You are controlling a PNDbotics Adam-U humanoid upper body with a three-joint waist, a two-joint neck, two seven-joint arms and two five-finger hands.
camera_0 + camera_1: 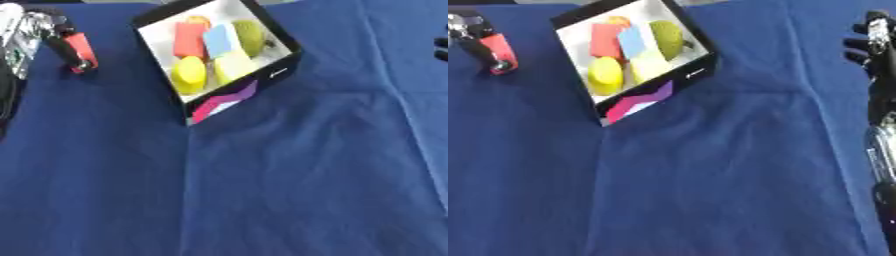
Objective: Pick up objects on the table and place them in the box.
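My left hand (61, 42) is curled round the red block (80, 50) at the table's far left; the box (284, 62) sits just right of it; right hand (866, 42) far off, fingers unreadable.

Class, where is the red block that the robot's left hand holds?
The red block sits in the left hand at the upper left of both views, above the blue cloth, left of the box.
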